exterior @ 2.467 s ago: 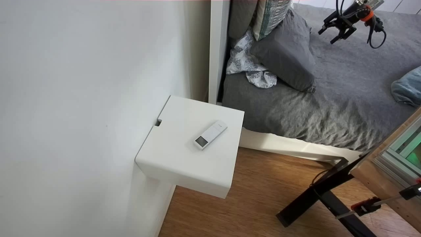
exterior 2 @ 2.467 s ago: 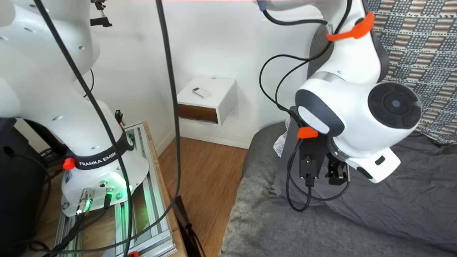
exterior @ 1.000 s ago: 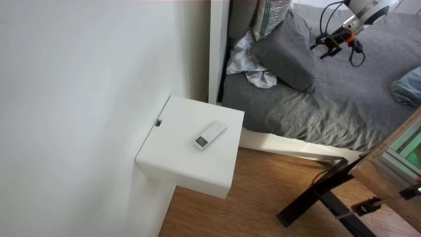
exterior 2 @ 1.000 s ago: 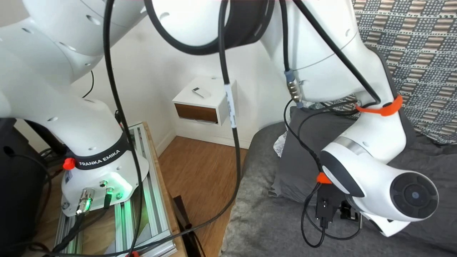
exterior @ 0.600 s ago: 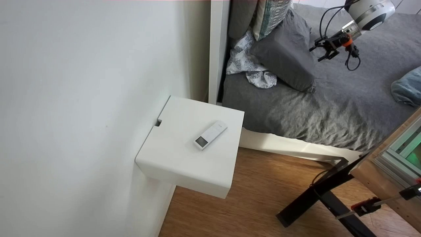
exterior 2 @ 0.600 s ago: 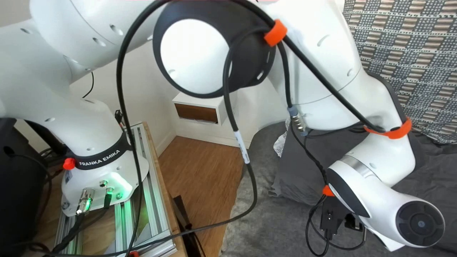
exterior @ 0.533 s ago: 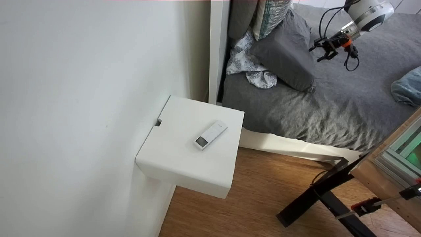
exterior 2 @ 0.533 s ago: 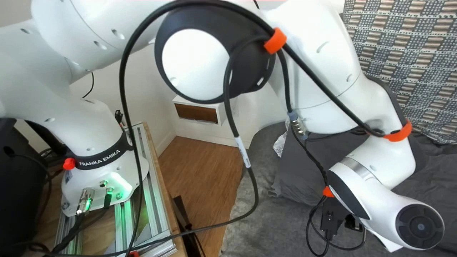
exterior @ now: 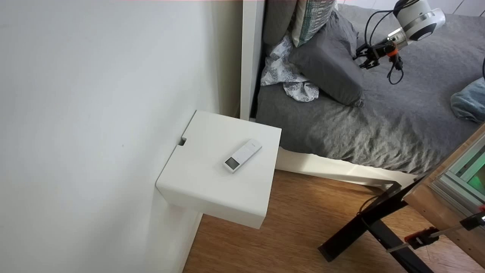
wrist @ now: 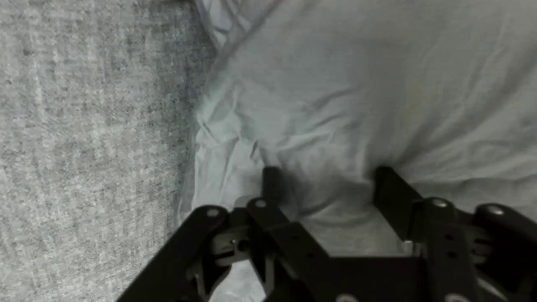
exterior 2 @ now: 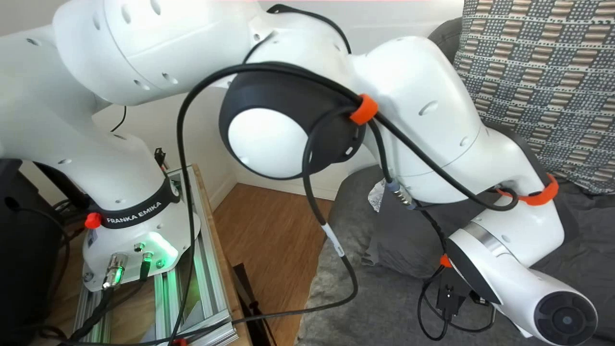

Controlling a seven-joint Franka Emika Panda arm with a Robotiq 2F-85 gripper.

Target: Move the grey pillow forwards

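Note:
The grey pillow (exterior: 326,64) leans at the head of the bed against other pillows. It shows partly behind the arm in an exterior view (exterior 2: 401,238). In the wrist view, its wrinkled grey cloth (wrist: 327,113) fills the middle and right. My gripper (exterior: 358,62) is at the pillow's front side, with its fingertips touching or almost touching it. In the wrist view, the black fingers (wrist: 327,180) are apart, with folded pillow cloth between them. The fingertips are hidden behind the arm in an exterior view.
The grey bed (exterior: 409,102) lies under the gripper. A patterned pillow (exterior: 312,19) and a white patterned cloth (exterior: 282,68) lie behind the grey pillow. A blue cloth (exterior: 470,100) is at the right. A white nightstand (exterior: 201,151) bears a remote (exterior: 242,155).
My gripper has moved down and toward the pillow, from apart to its front side. Its fingers look closer together than before. The pillow has hardly moved.

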